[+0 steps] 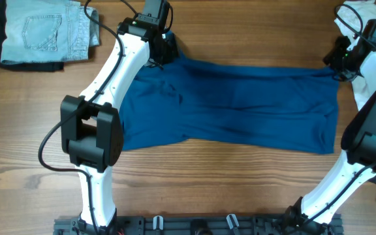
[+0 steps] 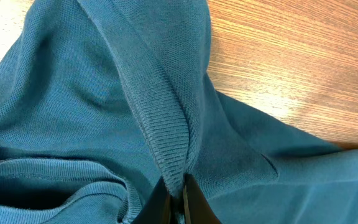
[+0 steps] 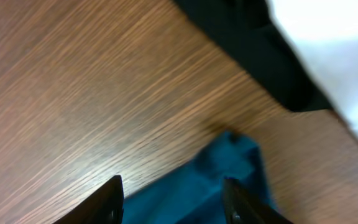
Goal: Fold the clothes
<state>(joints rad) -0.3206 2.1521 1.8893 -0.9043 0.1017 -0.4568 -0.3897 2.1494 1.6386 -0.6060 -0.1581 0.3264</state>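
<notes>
The clothes [image 1: 240, 98] are partly lifted off the tabletop [image 1: 194, 183], long axis running arm to arm; the left pincer [image 2: 178, 198] is clamping a ribbed edge at one far corner, the right pincer [image 3: 173, 196] is standing half-open astride the other

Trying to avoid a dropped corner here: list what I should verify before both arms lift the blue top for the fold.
1. Grip of the left hand on the blue top: ok, shut on a ribbed edge.
2. Grip of the right hand on the other corner: not ok, fingers apart, corner lying between them.
3. Flatness of the blue top on the table: not ok, left part held up in deep folds.
4. Gap between the jeans and the blue top: ok.
5. Gap between the white garment and the right hand: cannot tell, they look very close.
</notes>
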